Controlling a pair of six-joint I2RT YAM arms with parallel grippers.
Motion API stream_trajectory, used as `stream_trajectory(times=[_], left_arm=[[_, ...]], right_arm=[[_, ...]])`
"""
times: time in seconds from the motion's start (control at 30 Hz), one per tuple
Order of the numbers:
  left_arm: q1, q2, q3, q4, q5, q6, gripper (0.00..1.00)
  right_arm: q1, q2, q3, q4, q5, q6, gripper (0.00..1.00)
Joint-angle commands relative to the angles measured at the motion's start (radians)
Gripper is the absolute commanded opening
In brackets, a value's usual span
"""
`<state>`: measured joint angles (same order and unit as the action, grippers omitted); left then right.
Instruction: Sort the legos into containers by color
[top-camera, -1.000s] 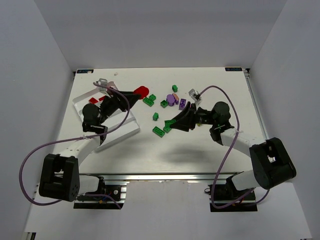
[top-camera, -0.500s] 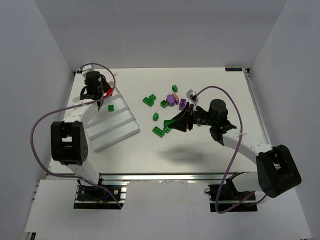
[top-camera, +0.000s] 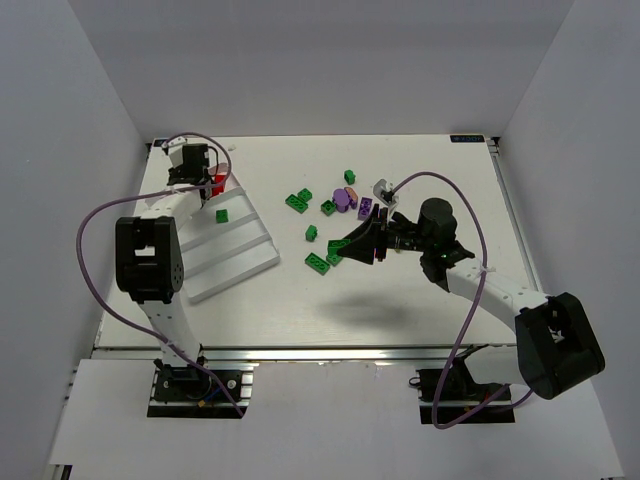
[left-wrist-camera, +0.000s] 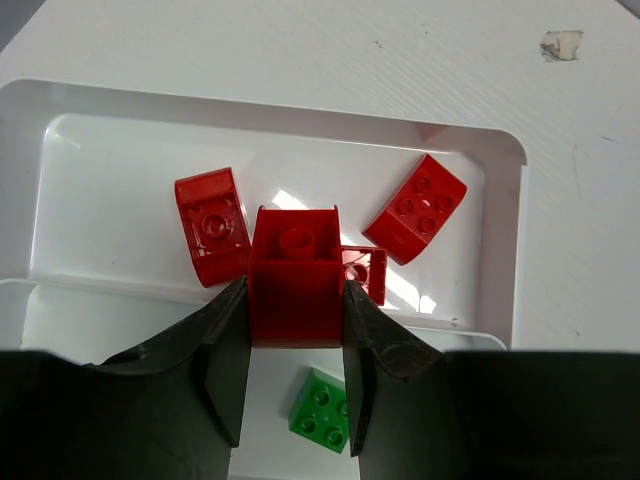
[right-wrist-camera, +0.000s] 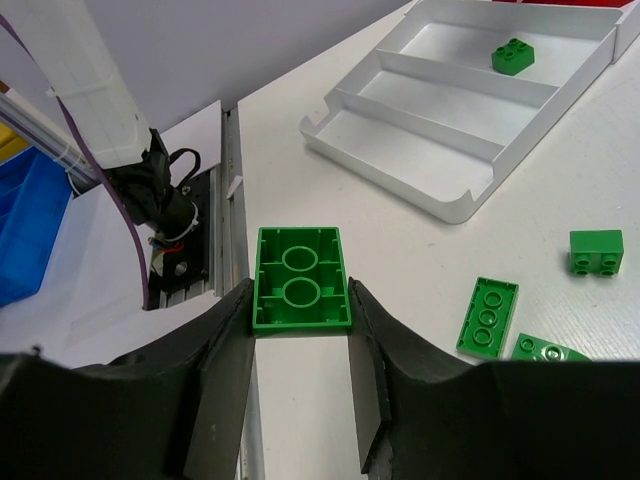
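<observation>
- The left pincer (left-wrist-camera: 296, 335) pinches a red brick (left-wrist-camera: 296, 280) by its two sides. It hangs over the end compartment of the white tray (left-wrist-camera: 500, 165), where other red bricks (left-wrist-camera: 212, 225) already lie, so this looks like the pocket for that colour.
- From this angle I can tell that the held brick does not touch the tray floor.
- A lone green brick (left-wrist-camera: 322, 410) sits in the next compartment, which suggests green has its own lane.
- The right pincer (right-wrist-camera: 300, 335) pinches a green block (right-wrist-camera: 300, 275), hollow underside toward its camera. It is above the table (top-camera: 400, 300) near the loose pile (top-camera: 330, 205), well apart from the tray.
- It is probably held out there so the two arms do not crowd the tray together.
</observation>
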<state>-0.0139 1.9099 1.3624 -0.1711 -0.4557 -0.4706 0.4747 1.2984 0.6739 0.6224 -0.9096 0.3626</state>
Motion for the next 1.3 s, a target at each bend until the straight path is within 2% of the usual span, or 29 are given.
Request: stream_trajectory(times=[0.0, 0.13, 0.17, 0.2, 0.27, 0.3, 0.43, 0.6, 0.7, 0.73, 0.83, 0.87, 0.97, 1.03, 1.13, 1.17, 1.2, 1.27], left_arm=[[0.008, 0.029, 0.023, -0.007, -0.021, 0.021, 0.02], [0.009, 0.043, 0.032, -0.011, -0.021, 0.042, 0.09], [0.009, 0.043, 0.035, -0.013, -0.023, 0.046, 0.15], [0.012, 0.044, 0.040, -0.011, -0.023, 0.047, 0.27], [0.012, 0.044, 0.043, -0.011, -0.021, 0.050, 0.37], [0.012, 0.040, 0.046, -0.011, -0.020, 0.049, 0.50], [0.049, 0.022, 0.047, -0.016, -0.009, 0.061, 0.83], [0.054, -0.041, 0.047, -0.025, 0.058, 0.050, 0.85], [0.054, -0.121, 0.017, -0.010, 0.101, 0.038, 0.79], [0.054, -0.149, -0.023, 0.007, 0.124, 0.033, 0.66], [0.054, -0.265, -0.107, 0.103, 0.140, 0.007, 0.38], [0.054, -0.308, -0.149, 0.126, 0.138, -0.002, 0.22], [0.055, -0.372, -0.184, 0.122, 0.156, -0.033, 0.00], [0.055, -0.422, -0.212, 0.140, 0.228, -0.049, 0.00], [0.054, -0.558, -0.328, 0.273, 0.372, -0.037, 0.00], [0.054, -0.595, -0.360, 0.351, 0.461, -0.040, 0.00], [0.055, -0.670, -0.420, 0.382, 0.515, -0.055, 0.22], [0.055, -0.748, -0.454, 0.412, 0.537, -0.079, 0.48]], right_arm=[[0.008, -0.016, 0.044, 0.002, 0.008, -0.014, 0.00], [0.008, -0.016, 0.046, -0.003, 0.009, -0.019, 0.00], [0.008, -0.016, 0.046, -0.003, 0.008, -0.019, 0.00], [0.008, -0.014, 0.047, -0.006, 0.008, -0.022, 0.00], [0.008, -0.014, 0.049, -0.010, 0.008, -0.025, 0.00], [0.010, -0.011, 0.050, -0.012, 0.008, -0.028, 0.00], [0.008, -0.001, 0.056, -0.024, 0.009, -0.042, 0.00], [0.018, 0.015, 0.076, -0.078, 0.020, -0.094, 0.00], [0.033, 0.028, 0.101, -0.130, 0.034, -0.148, 0.00], [0.039, 0.033, 0.122, -0.150, 0.041, -0.165, 0.00], [0.068, 0.056, 0.151, -0.231, 0.063, -0.238, 0.00], [0.077, 0.062, 0.171, -0.252, 0.086, -0.261, 0.00], [0.136, 0.093, 0.241, -0.363, 0.176, -0.411, 0.00], [0.194, 0.143, 0.308, -0.485, 0.257, -0.555, 0.00], [0.245, 0.266, 0.487, -0.611, 0.329, -0.687, 0.00], [0.257, 0.350, 0.542, -0.627, 0.351, -0.712, 0.00], [0.260, 0.401, 0.669, -0.668, 0.371, -0.735, 0.00], [0.275, 0.563, 0.821, -0.762, 0.435, -0.795, 0.00]])
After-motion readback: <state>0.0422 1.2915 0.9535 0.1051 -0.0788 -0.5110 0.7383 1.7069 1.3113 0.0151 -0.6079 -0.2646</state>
